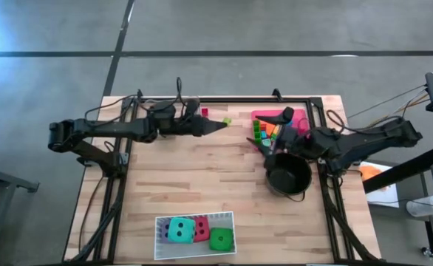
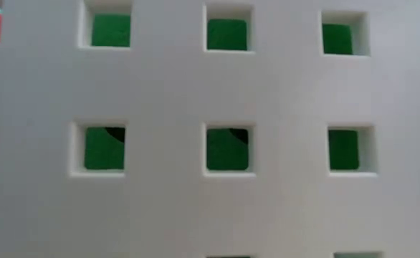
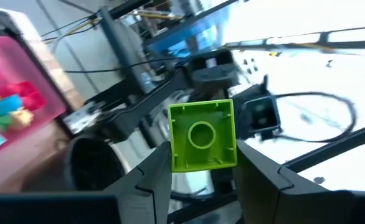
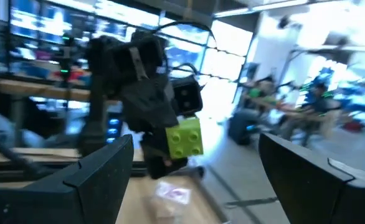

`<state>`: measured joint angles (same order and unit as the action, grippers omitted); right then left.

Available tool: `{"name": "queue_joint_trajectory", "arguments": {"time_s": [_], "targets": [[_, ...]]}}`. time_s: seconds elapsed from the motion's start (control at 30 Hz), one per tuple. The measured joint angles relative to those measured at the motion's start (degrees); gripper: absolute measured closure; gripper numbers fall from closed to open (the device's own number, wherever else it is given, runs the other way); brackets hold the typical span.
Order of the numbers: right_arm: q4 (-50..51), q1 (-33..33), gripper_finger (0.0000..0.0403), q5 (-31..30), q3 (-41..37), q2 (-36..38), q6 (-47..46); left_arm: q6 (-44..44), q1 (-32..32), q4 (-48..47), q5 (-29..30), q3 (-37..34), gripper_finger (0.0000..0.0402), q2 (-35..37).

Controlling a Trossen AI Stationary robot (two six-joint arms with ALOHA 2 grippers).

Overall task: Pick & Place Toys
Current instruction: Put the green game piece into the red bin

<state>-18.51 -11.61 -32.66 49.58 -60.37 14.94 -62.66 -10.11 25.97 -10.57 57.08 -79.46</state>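
Fingers (image 3: pixel 151 186) of the left gripper (image 3: pixel 202 180) are closed on a lime-green block (image 3: pixel 202 135), clamping it from both sides and holding it above the counter (image 1: pixel 202 170), near the far edge and well left of the black pot (image 1: pixel 289 176). From the right wrist camera the same block (image 4: pixel 184 138) shows at the tip of the left arm, facing the right arm.

The right gripper (image 4: pixel 195 180) is level, high above the counter, with its fingers (image 4: pixel 101 177) spread wide and holding nothing, pointing left toward the left gripper. A pink tray, just behind the pot at the far edge, holds a heap of small bright blocks (image 1: pixel 264 131) in green, orange, red and blue. A small red block (image 1: pixel 205 112) lies on the counter near the far edge, well left of the pot and close to the left gripper.

Well in front of the pot and to its left, at the near edge, a white tray (image 1: pixel 194 217) carries four soft dice: a purple one (image 1: pixel 162 233), a teal one (image 1: pixel 179 230), a red one (image 1: pixel 200 229) and a green one (image 1: pixel 220 239). The table-level camera sees only the tray's perforated white wall (image 2: pixel 167 93), with green showing through most holes and red through those at one side.
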Motion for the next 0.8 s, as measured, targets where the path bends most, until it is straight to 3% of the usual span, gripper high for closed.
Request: {"name": "queue_joint_trajectory", "arguments": {"time_s": [0.3,0.6,0.8], "targets": [[-3.82,-0.14,0.0066,-2.04,6.85,-9.11,4.64,-3.00,0.93,3.26,0.02,0.02,0.0265,0.02],[16.45,1.98,0.0067,-2.41,21.57,-17.30,-1.76,-3.84,1.62,6.64,-0.17,0.01,0.0265,0.00],[18.78,1.85,0.0067,-3.36,26.53,-20.35,0.83,-3.82,2.49,7.58,-1.04,0.00,0.0265,0.00]]}}
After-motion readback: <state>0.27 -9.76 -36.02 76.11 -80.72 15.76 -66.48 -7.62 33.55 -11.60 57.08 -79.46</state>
